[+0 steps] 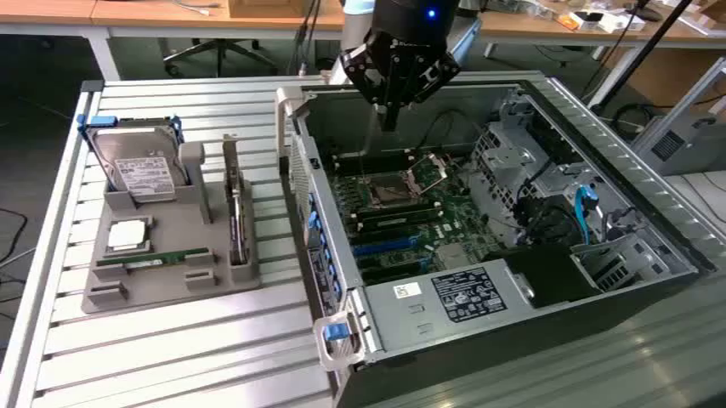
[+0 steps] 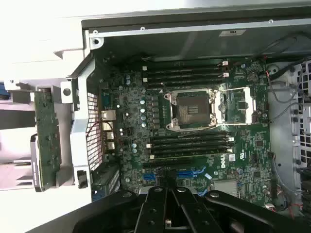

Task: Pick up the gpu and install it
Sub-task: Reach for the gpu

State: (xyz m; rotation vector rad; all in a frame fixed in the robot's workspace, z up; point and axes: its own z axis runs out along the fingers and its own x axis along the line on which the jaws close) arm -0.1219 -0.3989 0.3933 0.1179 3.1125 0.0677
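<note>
Gripper (image 1: 389,119) is in the upper centre of the exterior view, over the far end of the open PC case (image 1: 340,340) and pointing straight down. The fingers are pressed together with nothing between them (an empty pinch). The tip hangs above the motherboard (image 1: 397,217), clear of it, roughly over the far side of the CPU socket (image 1: 392,189). The socket's load plate is swung up.

The gpu (image 1: 235,212) is not picked. It stands on its long edge in a slot of the grey holder tray (image 1: 170,285), left of centre in the exterior view. That puts it outside the case, near its side wall and well apart from the gripper.

On the same tray, the hard drive (image 1: 136,166) in its blue frame leans at the far end. The CPU chip (image 1: 127,234) lies flat mid-tray and the RAM stick (image 1: 153,257) lies on the near part. The tray sits on the slatted metal table (image 1: 170,357).

In the wrist view the gripper (image 2: 168,189) is shut over the motherboard (image 2: 131,121), with the CPU socket (image 2: 194,109) ahead of it. The gpu (image 2: 47,136) shows outside the case wall as a green-faced board.
</note>
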